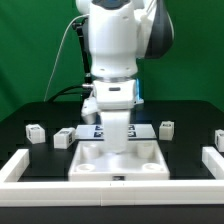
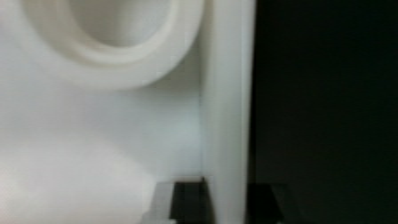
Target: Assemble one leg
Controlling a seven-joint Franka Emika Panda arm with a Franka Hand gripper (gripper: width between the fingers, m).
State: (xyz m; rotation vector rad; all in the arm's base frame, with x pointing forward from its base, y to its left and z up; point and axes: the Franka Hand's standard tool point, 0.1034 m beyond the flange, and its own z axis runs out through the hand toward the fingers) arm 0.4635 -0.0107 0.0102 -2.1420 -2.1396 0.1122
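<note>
Several legs, small white cube-like blocks with black tags, lie on the black table: two at the exterior view's left (image 1: 36, 131) (image 1: 63, 137) and two at its right (image 1: 166, 127) (image 1: 218, 140). My gripper (image 1: 118, 136) is lowered at the back edge of the large white tray-like piece (image 1: 90, 163), away from every leg. In the wrist view its dark fingers (image 2: 189, 206) stand on either side of the tray's thin side wall (image 2: 228, 100), which fills the gap between them. My gripper (image 2: 230, 206) is shut on that wall. A round recess (image 2: 98, 35) of the tray shows close by.
The marker board (image 1: 95, 130) lies behind the tray, partly hidden by my arm. White frame walls stand at the front left (image 1: 22, 166) and front right (image 1: 212, 160). A green backdrop is behind the table.
</note>
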